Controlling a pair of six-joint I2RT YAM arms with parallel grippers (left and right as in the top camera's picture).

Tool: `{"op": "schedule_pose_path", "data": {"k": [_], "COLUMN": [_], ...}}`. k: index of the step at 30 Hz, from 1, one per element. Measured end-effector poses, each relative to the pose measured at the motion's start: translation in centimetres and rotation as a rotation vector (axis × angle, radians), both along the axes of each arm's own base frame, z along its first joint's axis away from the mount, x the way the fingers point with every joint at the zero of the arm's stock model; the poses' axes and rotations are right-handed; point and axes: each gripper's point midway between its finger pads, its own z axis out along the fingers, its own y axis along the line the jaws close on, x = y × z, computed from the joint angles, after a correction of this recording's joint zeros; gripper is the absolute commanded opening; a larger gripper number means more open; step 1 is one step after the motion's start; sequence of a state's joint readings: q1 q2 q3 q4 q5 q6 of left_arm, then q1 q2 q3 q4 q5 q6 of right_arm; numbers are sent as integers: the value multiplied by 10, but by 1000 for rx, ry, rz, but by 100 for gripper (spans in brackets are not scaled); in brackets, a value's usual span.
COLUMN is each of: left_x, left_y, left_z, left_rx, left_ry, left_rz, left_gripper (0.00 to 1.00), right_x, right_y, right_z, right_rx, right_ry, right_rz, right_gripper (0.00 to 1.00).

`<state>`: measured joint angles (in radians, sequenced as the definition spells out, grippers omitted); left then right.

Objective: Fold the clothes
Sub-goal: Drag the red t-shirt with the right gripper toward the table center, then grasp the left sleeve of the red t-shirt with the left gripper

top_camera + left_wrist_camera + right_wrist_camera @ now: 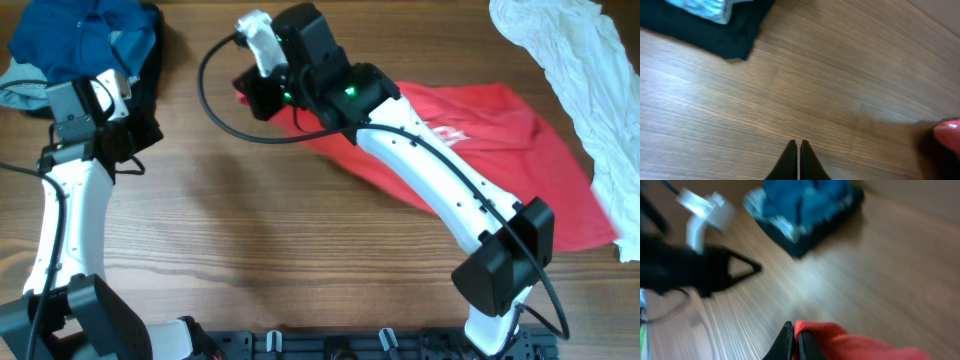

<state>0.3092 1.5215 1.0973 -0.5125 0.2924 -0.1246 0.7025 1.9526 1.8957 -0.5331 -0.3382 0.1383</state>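
Tabletop (pixel 250 240) centre free; pile (pixel 85 40) left, shirt (pixel 540 150) right.

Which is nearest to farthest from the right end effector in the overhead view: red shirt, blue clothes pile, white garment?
1. red shirt, its corner gripped by the right end effector, centre-right.
2. blue clothes pile, top left.
3. white garment, top right.

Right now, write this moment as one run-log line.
left gripper: shut, empty, above wooden table | right gripper: shut on red shirt edge | blue clothes pile, white cloth aside

White arms (pixel 430 168), black joints (pixel 500 265), green light (pixel 350 92)
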Motion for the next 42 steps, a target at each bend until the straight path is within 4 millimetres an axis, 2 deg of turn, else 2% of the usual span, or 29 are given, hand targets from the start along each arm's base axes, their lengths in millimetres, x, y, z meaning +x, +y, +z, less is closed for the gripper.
{"op": "schedule_pose_path", "data": {"k": [2, 7, 8, 9, 10, 11, 13, 15, 17, 18, 19, 20, 21, 22, 23, 25, 27, 29, 31, 34, 36, 38, 40, 42], "left_x": [-2, -9, -11, -13, -14, -14, -15, -15, -17, -18, -20, -21, -22, -25, -27, -31, -37, -43, -46, -53, -60, -67, -72, -84], "left_y": [9, 35, 40, 46, 48, 48, 47, 46, 44, 43, 41, 39, 36, 31, 26, 14, -7, -35, -71, -113, -130, -141, -142, -141], "left_z": [0, 1, 2, 2, 2, 3, 6, 11, 16, 17, 17, 17, 16, 14, 12, 9, 3, -1, -4, -9, -15, -20, -27, -42], "left_rx": [-2, -29, -34, -39, -39, -41, -43, -41, -41, -44, -51, -57, -69, -87, -103, -125, -146, -152, -135, -65, 1, 64, 102, 133], "left_ry": [1, -7, -10, -11, -13, -15, -21, -33, -39, -40, -36, -32, -25, -10, 2, 31, 77, 120, 147, 180, 214, 245, 285, 375], "left_rz": [22, 85, 96, 111, 118, 116, 114, 111, 109, 107, 101, 95, 84, 75, 62, 32, -23, -109, -230, -371, -432, -469, -480, -487], "left_gripper": [4, 4, 4, 4, 4, 4, 4, 4, 10, 28, 48, 58, 69, 72, 75, 72, 72, 74, 75, 72, 69, 60, 56, 55], "right_x": [1, -3, -7, -20, -29, -35, -45, -49, -36, -25, -7, 2, 14, 20, 26, 27, 25, 25, 32, 39, 41, 39, 39, 40], "right_y": [13, 33, 37, 48, 55, 58, 61, 52, 32, 13, -18, -33, -58, -76, -104, -148, -179, -204, -227, -255, -266, -269, -269, -269], "right_z": [20, 49, 50, 50, 49, 47, 38, 25, 17, 11, 8, 8, 9, 10, 11, 9, 6, -4, -15, -26, -31, -40, -51, -69], "right_rx": [66, 165, 171, 175, 173, 166, 135, 79, 38, 9, -16, -22, -36, -44, -60, -96, -124, -165, -197, -225, -238, -257, -274, -303], "right_ry": [-49, -125, -127, -124, -117, -110, -81, -31, 13, 47, 78, 88, 110, 124, 156, 224, 279, 329, 347, 369, 387, 417, 449, 496], "right_rz": [9, 42, 52, 82, 103, 115, 134, 131, 89, 50, -15, -47, -98, -133, -186, -267, -329, -395, -469, -550, -583, -589, -589, -587], "right_gripper": [4, 5, 25, 41, 65, 83, 99, 100, 100, 100, 100, 100, 100, 100, 100, 100, 100, 100, 100, 100, 100, 99, 100, 99]}}
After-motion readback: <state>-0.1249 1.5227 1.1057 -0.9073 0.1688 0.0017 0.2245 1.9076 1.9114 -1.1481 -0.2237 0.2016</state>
